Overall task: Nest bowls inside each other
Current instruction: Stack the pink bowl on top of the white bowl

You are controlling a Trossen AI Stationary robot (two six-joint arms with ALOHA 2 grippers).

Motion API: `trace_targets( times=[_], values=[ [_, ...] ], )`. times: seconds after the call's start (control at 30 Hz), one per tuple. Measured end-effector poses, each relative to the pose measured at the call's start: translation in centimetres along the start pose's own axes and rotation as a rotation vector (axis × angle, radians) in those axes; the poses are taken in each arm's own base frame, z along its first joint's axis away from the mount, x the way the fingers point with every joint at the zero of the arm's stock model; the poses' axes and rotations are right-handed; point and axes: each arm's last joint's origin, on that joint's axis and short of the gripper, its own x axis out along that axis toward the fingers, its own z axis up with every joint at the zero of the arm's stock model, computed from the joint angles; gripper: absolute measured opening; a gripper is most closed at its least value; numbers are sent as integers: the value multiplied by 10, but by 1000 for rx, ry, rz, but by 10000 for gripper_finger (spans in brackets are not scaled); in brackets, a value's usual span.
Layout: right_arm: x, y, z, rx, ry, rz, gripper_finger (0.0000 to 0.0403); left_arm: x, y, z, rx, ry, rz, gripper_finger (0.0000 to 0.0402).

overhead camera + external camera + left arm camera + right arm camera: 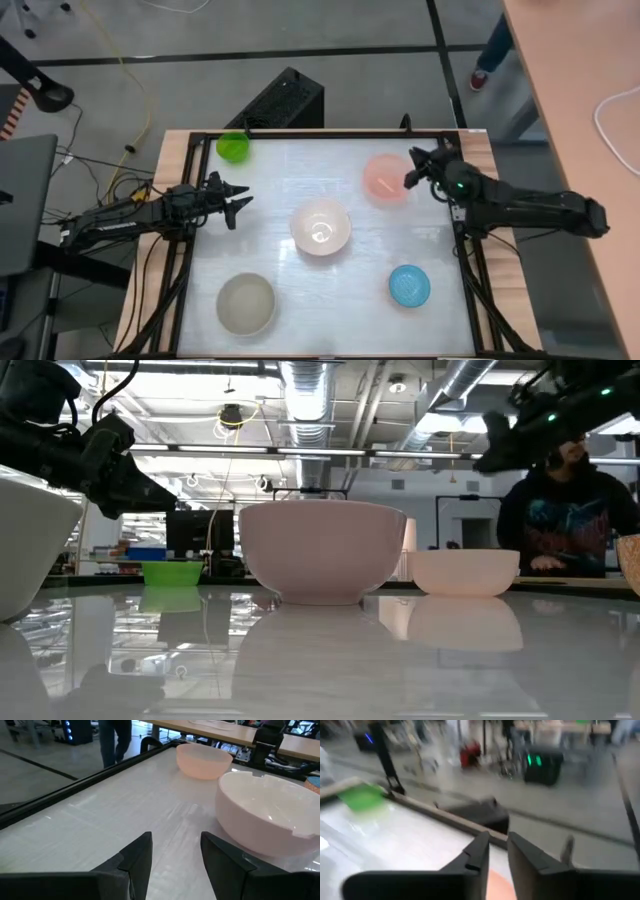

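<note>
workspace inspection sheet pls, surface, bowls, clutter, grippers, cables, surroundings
surface: pale table, glossy.
job's things: five bowls apart, none nested: white bowl, pink bowl, grey bowl, blue bowl, green bowl.
clutter: nothing seen.
grippers: left gripper open, empty, left of the white bowl; right gripper over the pink bowl's rim, narrow gap, holding nothing.
cables: yellow cable on the floor.
surroundings: person behind the table; wooden desk.
</note>
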Motion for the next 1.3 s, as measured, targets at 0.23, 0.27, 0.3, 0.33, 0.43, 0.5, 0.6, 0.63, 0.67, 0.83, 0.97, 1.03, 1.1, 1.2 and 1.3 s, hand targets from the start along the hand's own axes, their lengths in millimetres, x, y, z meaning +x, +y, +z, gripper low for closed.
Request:
trace_targets(
  times=[0.23,0.27,0.3,0.33,0.43,0.5,0.6,0.63,0.67,0.83,0.97,1.03,1.1,1.2,1.3],
  values=[
    [23,-14,7,73,307,-108,191,0,0,0,0,0,0,158],
    [27,-16,7,75,352,-125,205,0,0,0,0,0,0,158],
    [30,-18,7,72,394,-144,219,0,0,0,0,1,0,158],
    [34,-20,7,69,427,-162,231,0,0,0,0,1,0,158],
    [44,-26,5,49,509,-234,257,0,0,0,0,0,0,158],
    [51,-29,2,49,549,-259,263,0,0,0,0,0,0,158],
    [61,-33,-6,58,618,-276,265,0,0,0,0,1,0,158],
    [65,-33,-9,62,642,-276,265,0,0,0,0,0,0,158],
    [68,-35,-12,63,666,-283,265,0,0,0,0,1,0,158],
    [84,-41,-26,80,765,-320,265,0,0,0,0,1,0,158],
    [90,-43,-33,74,822,-308,265,0,0,0,0,0,0,158],
    [91,-43,-34,67,823,-303,265,0,0,0,0,0,0,158],
    [91,-43,-32,59,808,-293,265,0,0,0,0,0,0,158],
    [89,-43,-26,68,765,-280,265,0,0,0,0,0,0,158],
    [86,-43,-20,83,718,-269,265,0,0,0,0,0,0,158]
  ],
)
